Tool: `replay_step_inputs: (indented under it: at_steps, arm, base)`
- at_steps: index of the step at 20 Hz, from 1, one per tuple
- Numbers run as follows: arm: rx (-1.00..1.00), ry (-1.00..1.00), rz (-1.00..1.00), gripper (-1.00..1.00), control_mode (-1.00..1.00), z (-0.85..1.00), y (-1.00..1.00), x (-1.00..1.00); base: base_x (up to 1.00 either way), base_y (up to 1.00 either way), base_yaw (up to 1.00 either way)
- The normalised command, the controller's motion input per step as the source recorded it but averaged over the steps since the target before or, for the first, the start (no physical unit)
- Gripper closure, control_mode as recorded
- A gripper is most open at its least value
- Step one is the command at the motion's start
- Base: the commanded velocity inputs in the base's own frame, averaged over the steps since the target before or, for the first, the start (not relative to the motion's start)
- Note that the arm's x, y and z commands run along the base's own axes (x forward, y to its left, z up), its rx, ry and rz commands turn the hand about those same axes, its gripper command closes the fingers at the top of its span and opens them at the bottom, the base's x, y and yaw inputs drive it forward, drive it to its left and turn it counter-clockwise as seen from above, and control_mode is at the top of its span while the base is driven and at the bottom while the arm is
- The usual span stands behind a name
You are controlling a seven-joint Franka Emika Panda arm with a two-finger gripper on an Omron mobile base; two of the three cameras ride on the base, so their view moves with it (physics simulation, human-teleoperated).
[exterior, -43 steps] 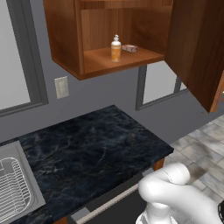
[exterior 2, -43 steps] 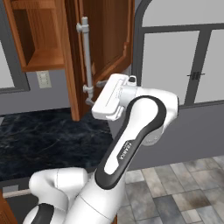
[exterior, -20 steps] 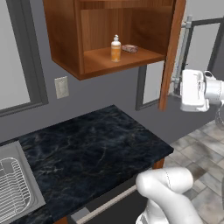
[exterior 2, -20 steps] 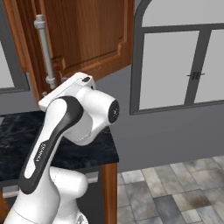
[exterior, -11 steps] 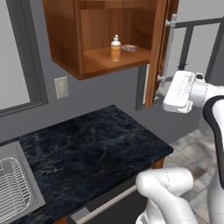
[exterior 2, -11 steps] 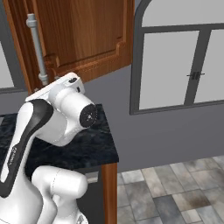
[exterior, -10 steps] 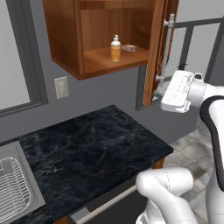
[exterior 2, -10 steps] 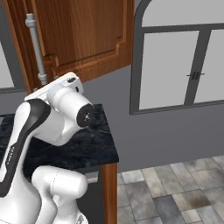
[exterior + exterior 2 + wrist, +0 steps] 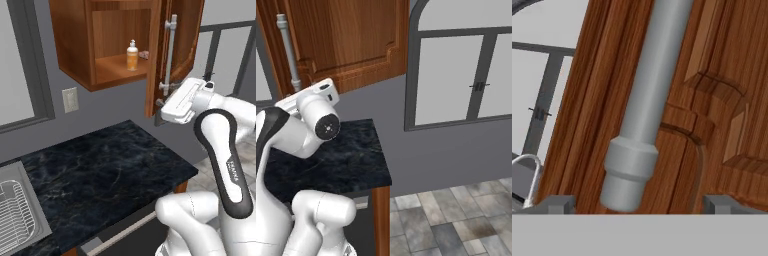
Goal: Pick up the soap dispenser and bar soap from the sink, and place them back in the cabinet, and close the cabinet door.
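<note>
A black marble-patterned counter (image 9: 105, 175) with pale veining is set against a grey wall (image 9: 115, 107), with a white wall outlet (image 9: 70, 99) above it and grey-framed windows (image 9: 456, 75) to the side; grey stone floor tiles (image 9: 456, 215) are seen past the counter's end. At the counter's left edge, a corner of the steel sink (image 9: 17, 210) with its wire rack is visible. The cabinet (image 9: 95, 42) is a box of reddish-brown grained wood mounted on the wall. Inside it, the soap dispenser (image 9: 132, 55) — an orange bottle with a white pump — is stood upright, and the bar soap (image 9: 144, 53) is just visible beside it, partly hidden by the door edge. The cabinet door (image 9: 175, 45) is a panelled wood slab carrying a long cylindrical silver bar handle (image 9: 170, 55). The gripper (image 9: 639, 202) is held against the lower end of that handle, with the jaws spread wide and the bar lying between the fingertips (image 9: 559, 204), nothing being clamped. Compared with two seconds earlier, the door has been swung much nearer to shut — then it stood wide open — and the hand has stayed at the handle.
</note>
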Motion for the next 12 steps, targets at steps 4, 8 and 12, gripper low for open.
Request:
replay_step_inputs:
  at_steps: [4,8,12]
  arm:
    - [0.00,0.00,-0.08,-1.00,-1.00,0.00,0.25,0.51]
    - [0.00,0.00,-0.07,-1.00,-1.00,0.00,0.23,0.48]
    - [0.00,0.00,-0.04,-1.00,-1.00,0.00,0.16,0.44]
  base:
    - [0.00,0.00,0.00]
    - [0.00,0.00,0.00]
    - [0.00,0.00,0.00]
